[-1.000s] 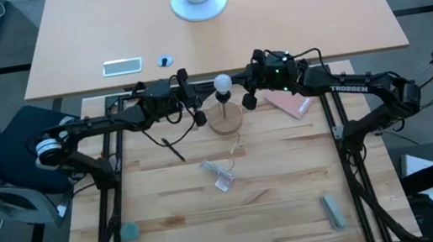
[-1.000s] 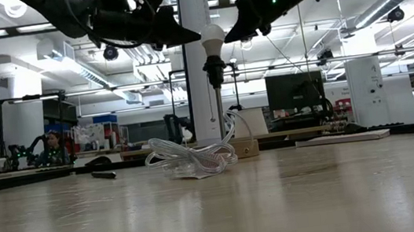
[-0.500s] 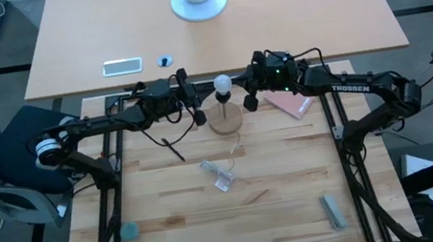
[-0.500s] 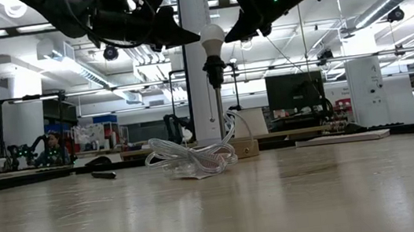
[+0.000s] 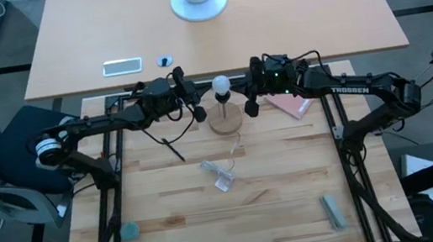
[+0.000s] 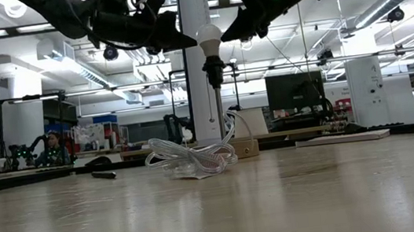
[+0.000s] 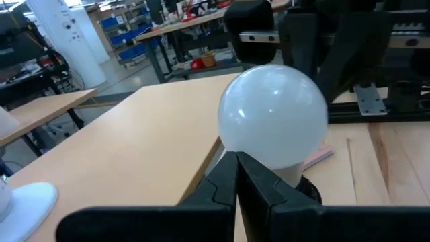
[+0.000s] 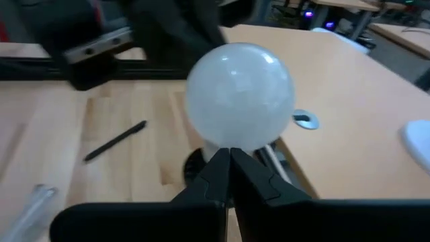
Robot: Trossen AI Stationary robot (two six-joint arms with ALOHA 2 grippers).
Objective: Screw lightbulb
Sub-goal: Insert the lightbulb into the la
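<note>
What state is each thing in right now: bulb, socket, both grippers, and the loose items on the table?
lightbulb: upright, seated on the socket, not held.
socket: upright on its round wooden base.
left gripper: shut, empty, beside the bulb.
right gripper: shut, empty, on the bulb's other side.
black pen: lying flat.
clear packet: lying flat.

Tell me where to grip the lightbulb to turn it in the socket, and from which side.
Grip the lightbulb across its round white globe, coming in level from the side. It stands upright in the black socket, base hidden, and the shut left gripper and right gripper flank it.
</note>
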